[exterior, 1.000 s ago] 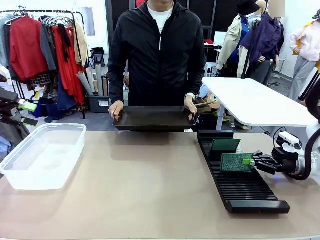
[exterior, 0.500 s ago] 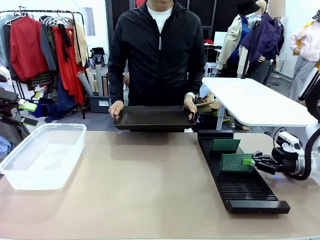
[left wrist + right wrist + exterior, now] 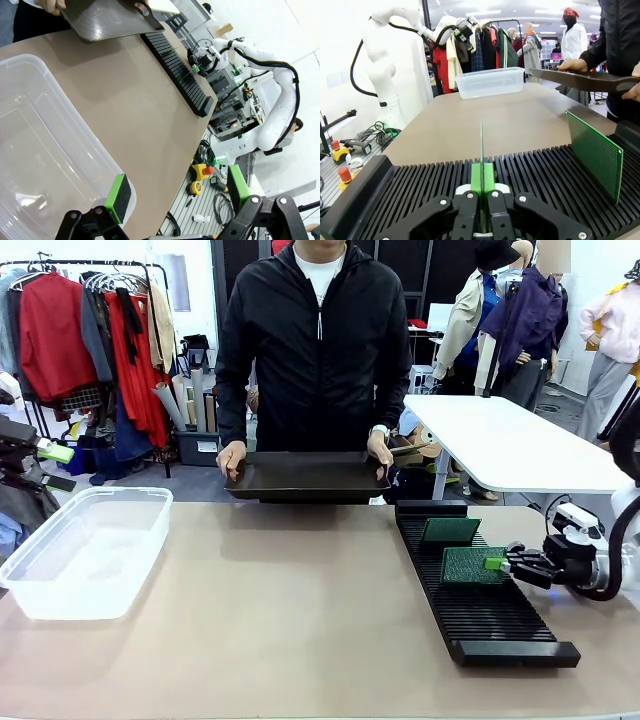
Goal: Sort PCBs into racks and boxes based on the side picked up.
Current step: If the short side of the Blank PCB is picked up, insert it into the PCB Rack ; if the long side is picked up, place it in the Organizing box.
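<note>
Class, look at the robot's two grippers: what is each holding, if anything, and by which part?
The right gripper pinches a PCB by its edge, standing it in the rack. The left gripper is open and holds nothing.

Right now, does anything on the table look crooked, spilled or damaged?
Nothing stands out. Two PCBs stand upright in the black rack: one near its far end, the other held by the right gripper. The clear tub sits squarely, and the person holds the brown tray level.
</note>
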`<state>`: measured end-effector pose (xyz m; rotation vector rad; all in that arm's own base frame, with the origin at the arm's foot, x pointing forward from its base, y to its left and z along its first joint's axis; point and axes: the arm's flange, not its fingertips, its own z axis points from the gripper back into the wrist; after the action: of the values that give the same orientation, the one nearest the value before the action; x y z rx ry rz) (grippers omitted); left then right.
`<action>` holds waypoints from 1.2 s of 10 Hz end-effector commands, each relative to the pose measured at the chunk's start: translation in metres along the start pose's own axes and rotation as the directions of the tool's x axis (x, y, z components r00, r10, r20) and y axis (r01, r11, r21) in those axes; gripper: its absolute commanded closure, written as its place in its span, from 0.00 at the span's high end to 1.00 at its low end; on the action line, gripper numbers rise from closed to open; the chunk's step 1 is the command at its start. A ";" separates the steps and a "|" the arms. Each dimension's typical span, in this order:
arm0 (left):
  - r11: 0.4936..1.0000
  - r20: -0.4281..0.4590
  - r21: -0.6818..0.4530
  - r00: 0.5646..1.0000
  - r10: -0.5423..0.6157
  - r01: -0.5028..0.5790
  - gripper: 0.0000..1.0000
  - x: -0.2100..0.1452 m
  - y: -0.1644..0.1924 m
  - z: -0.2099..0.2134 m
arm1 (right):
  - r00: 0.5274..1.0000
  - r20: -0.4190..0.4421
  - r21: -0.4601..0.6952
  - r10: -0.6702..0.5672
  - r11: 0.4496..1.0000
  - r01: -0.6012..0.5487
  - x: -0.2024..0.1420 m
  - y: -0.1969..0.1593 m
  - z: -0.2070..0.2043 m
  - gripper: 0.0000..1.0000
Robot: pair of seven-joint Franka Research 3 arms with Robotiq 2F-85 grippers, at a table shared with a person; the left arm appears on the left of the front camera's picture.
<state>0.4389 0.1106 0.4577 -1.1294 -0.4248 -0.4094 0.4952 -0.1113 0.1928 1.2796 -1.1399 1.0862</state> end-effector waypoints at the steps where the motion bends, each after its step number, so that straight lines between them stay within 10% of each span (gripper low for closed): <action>1: 1.000 0.002 -0.006 1.000 0.008 -0.008 1.00 0.000 -0.003 0.000 | 0.998 0.042 0.010 -0.050 0.999 0.049 0.005 0.002 0.000 0.05; 7: 1.000 0.002 -0.006 1.000 0.008 -0.008 1.00 0.000 -0.003 0.000 | 0.998 0.041 0.003 -0.053 0.999 0.053 0.003 -0.003 0.002 0.93; 12: 1.000 0.002 -0.006 1.000 0.008 -0.008 1.00 0.000 -0.003 0.000 | 0.997 0.048 -0.011 -0.068 0.998 0.069 0.014 -0.005 0.005 1.00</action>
<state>0.4389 0.1106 0.4577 -1.1294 -0.4248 -0.4093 0.4979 -0.1143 0.1988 1.3192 -1.1348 1.0308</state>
